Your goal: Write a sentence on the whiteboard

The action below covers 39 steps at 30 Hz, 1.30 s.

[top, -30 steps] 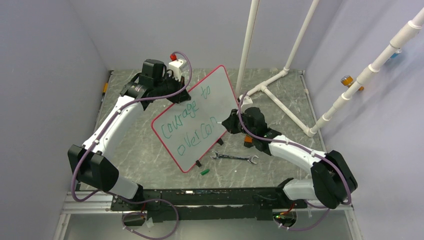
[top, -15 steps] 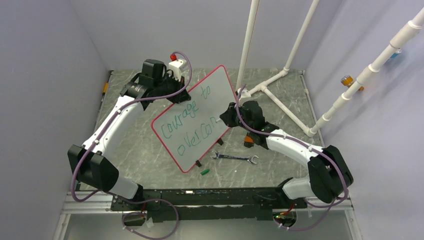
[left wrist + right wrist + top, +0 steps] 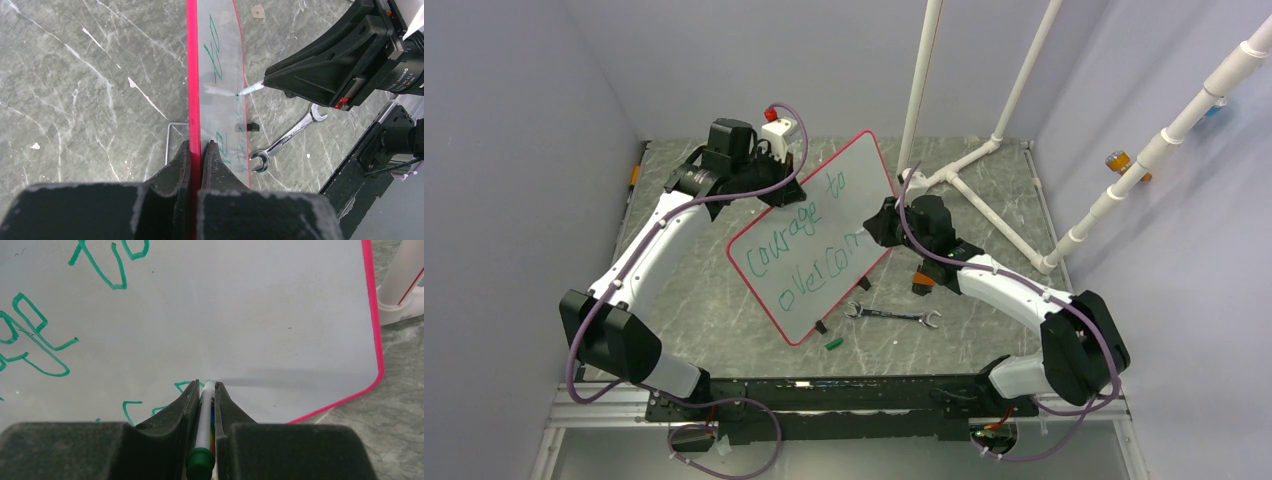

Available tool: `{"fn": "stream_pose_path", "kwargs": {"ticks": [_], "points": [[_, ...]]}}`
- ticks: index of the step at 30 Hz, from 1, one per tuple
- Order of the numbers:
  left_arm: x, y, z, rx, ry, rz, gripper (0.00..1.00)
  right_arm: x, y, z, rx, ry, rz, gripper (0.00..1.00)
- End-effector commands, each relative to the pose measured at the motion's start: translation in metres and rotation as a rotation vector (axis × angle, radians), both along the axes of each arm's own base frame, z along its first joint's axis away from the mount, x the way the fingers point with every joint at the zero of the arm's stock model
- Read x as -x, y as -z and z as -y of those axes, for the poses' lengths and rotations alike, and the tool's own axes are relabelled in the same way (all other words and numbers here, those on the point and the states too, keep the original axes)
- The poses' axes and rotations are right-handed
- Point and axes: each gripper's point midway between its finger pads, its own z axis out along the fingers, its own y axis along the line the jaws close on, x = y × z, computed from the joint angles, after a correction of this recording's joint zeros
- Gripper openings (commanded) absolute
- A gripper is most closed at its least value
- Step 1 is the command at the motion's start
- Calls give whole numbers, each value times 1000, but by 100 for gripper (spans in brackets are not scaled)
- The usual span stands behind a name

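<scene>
The whiteboard (image 3: 854,190), white with a red rim, stands tilted on edge in the middle of the table. My left gripper (image 3: 776,195) is shut on its upper left rim; the left wrist view shows both fingers (image 3: 196,147) pinching the red rim (image 3: 192,75). The sentence (image 3: 789,245), in green, reads about "Courage to overcom". My right gripper (image 3: 870,232) is shut on a white marker (image 3: 206,415) with a green end. The marker's tip (image 3: 248,90) touches the board at the end of the lower line, by the newest green strokes (image 3: 186,386).
On the table in front of the board lie a steel wrench (image 3: 892,316) and a small green cap (image 3: 832,343). An orange object (image 3: 921,283) sits under the right arm. White pipe framing (image 3: 969,165) stands at the back right, and a white box (image 3: 778,130) is mounted on the left arm's wrist.
My right gripper has shifted up and away along the board's lower line, and the last green letter has grown. The left arm and the board have stayed still.
</scene>
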Motion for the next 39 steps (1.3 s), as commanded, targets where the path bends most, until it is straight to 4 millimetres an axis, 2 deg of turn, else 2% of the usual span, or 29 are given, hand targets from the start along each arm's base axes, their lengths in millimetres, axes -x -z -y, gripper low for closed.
{"fn": "stream_pose_path", "kwargs": {"ticks": [1, 9, 15, 30, 35, 39], "points": [[-7, 7, -20, -139, -7, 80, 0, -18, -31, -4, -67, 34, 74, 0], [-7, 8, -19, -140, -6, 79, 0, -26, -25, 6, -87, 82, 55, 0], [-7, 8, -19, -140, -5, 77, 0, -28, -12, 12, -87, 96, 31, 0], [-7, 7, -19, -140, -4, 80, 0, -9, 27, 22, -69, 100, -42, 0], [-7, 8, -19, -141, -4, 78, 0, -7, 27, 25, -68, 107, -42, 0], [-7, 8, -19, -141, -5, 79, 0, -6, 17, 28, -70, 114, -21, 0]]}}
